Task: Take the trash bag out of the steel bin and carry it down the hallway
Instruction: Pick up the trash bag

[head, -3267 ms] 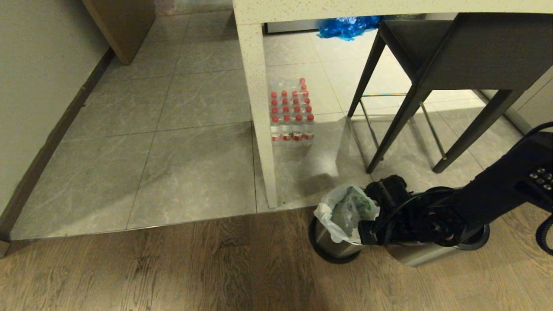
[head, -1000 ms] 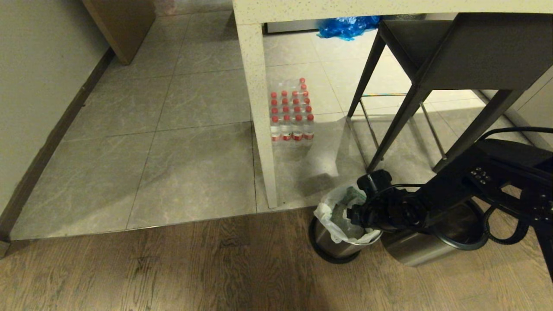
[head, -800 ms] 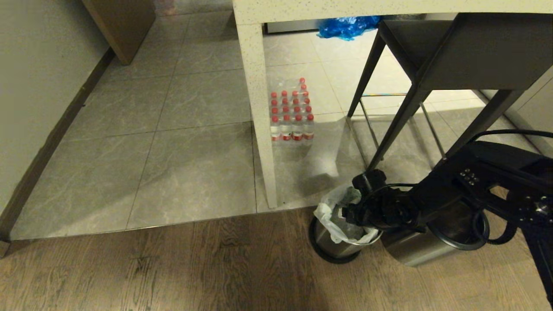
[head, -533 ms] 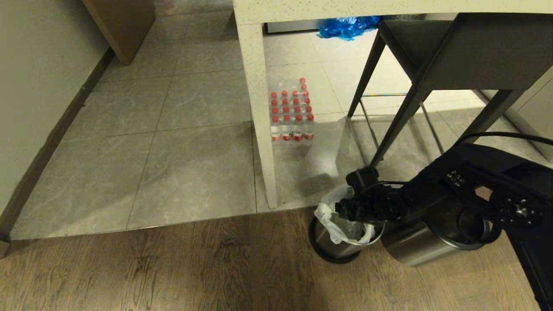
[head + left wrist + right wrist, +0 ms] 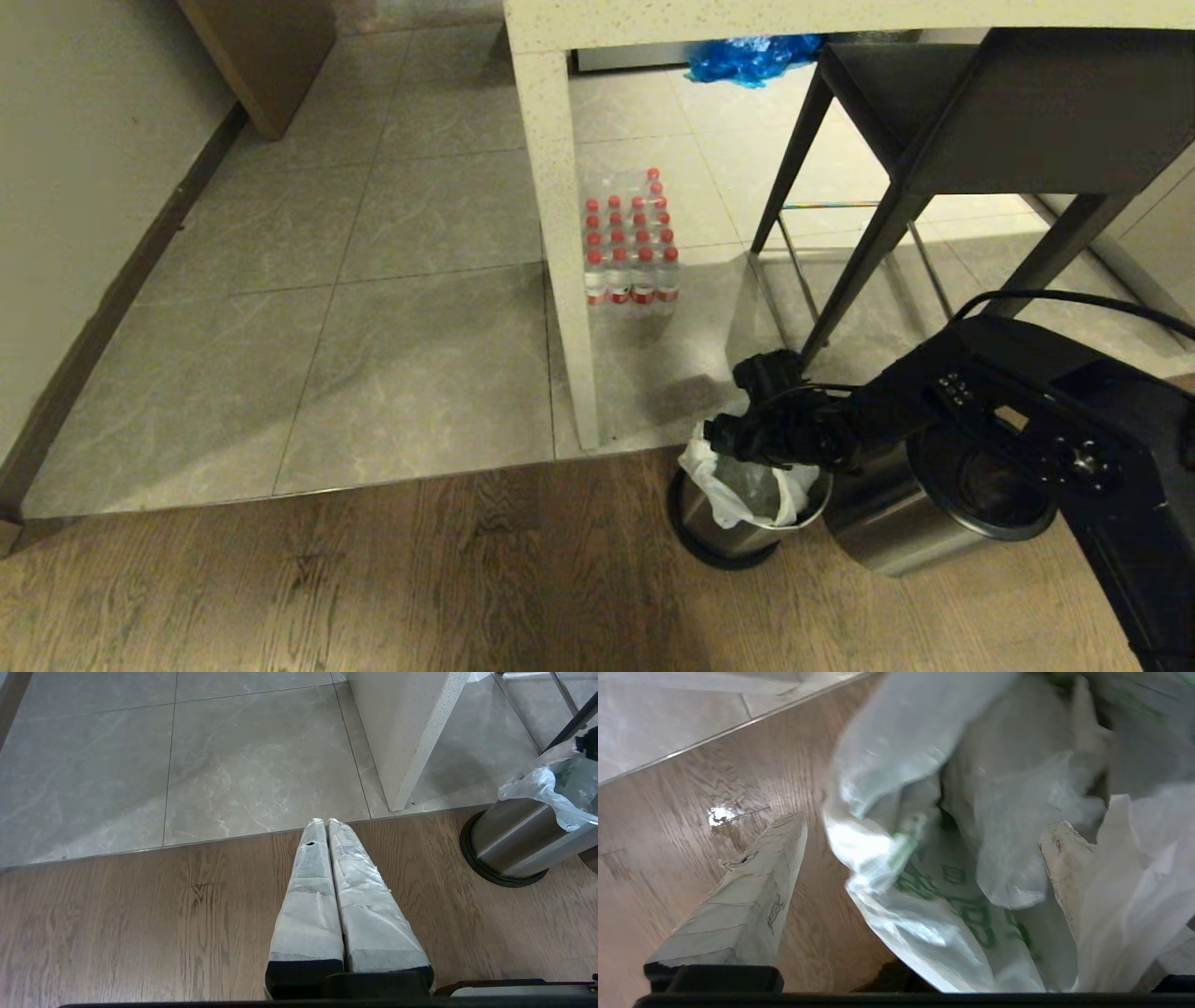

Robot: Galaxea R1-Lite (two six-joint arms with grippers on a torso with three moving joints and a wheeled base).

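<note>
While left gripper stays pinched closed, right gripper gapes — straddling trash bag rim.

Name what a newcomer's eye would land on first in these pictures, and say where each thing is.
The right gripper, open, reaches over the steel bin on the wood floor, one finger inside the trash bag, one outside. Behind, a pack of red-capped bottles stands on grey tiles beside the counter leg.

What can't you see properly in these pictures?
- Head view: right gripper fingertips, hidden by its own wrist over the bag.
- Right wrist view: bin rim, covered by bag; bag blurred.
- Left wrist view: bin cut off by the edge.
</note>
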